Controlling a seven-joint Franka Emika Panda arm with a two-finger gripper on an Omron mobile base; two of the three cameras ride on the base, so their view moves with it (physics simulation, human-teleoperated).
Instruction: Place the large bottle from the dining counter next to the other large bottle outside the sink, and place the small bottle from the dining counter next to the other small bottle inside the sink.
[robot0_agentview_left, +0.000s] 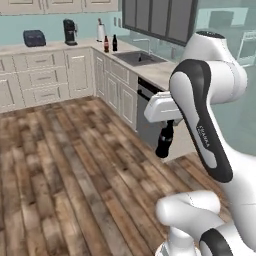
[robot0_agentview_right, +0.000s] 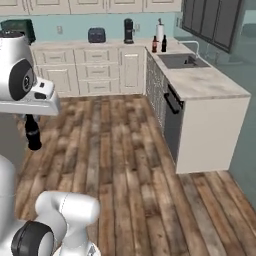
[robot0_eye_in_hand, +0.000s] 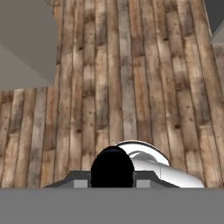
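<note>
My gripper (robot0_agentview_left: 167, 128) (robot0_agentview_right: 31, 119) is shut on the neck of the small bottle (robot0_agentview_left: 164, 144) (robot0_agentview_right: 33, 134), which is black and hangs upright above the wooden floor. The hand view looks straight down on the small bottle's dark top (robot0_eye_in_hand: 112, 168). Far ahead, the brown red-labelled large bottle (robot0_agentview_left: 106, 45) (robot0_agentview_right: 154, 45) stands on the counter just beyond the sink (robot0_agentview_left: 140, 58) (robot0_agentview_right: 183, 61), with a dark bottle (robot0_agentview_left: 115, 43) (robot0_agentview_right: 164, 44) of similar height right beside it. The sink's inside is partly in view from here, but the other small bottle is hard to make out. The dining counter is mostly out of view.
The sink counter (robot0_agentview_right: 205, 82) ends in a cream side panel close by, with a dark dishwasher (robot0_agentview_left: 145, 102) (robot0_agentview_right: 172, 117) in its front. On the back counter stand a coffee machine (robot0_agentview_left: 70, 31) (robot0_agentview_right: 128, 30) and a toaster (robot0_agentview_left: 34, 37) (robot0_agentview_right: 96, 35). Open wooden floor (robot0_agentview_left: 65, 160) lies between.
</note>
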